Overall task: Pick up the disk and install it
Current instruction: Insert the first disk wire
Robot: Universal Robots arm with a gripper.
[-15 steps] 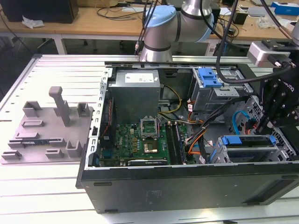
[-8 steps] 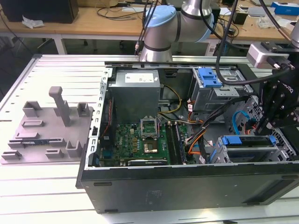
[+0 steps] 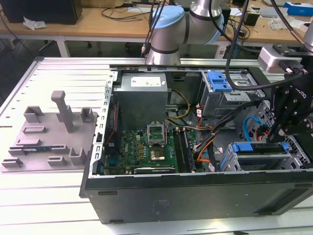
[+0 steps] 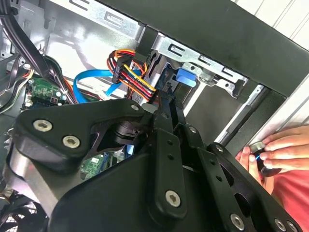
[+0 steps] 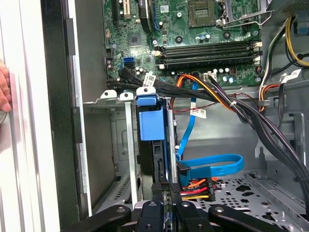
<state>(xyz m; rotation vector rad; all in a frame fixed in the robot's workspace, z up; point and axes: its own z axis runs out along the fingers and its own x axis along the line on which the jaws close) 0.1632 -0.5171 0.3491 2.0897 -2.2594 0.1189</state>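
The disk [image 3: 259,147] stands on edge in a slot of the metal drive cage [image 3: 293,161] at the case's corner on the exterior view's right, its blue bracket up. My gripper [image 3: 282,138] hangs over that end of it. In the first wrist view the blue bracket [image 5: 151,123] sits between the cage rails, and the gripper [image 5: 166,188] has its slim fingers [image 5: 160,193] close together against the disk's dark near end. In the second wrist view the gripper [image 4: 169,104] reaches toward the blue bracket [image 4: 186,77]. I cannot tell whether the fingers pinch the disk or only touch it.
A blue data cable [image 5: 212,164] and a red-yellow-black power plug [image 5: 195,186] lie beside the disk. A person's hands hold a small dark object away from the case. The motherboard [image 3: 146,147], a grey power supply [image 3: 142,98] and a second cage with a blue latch [image 3: 218,81] fill the case.
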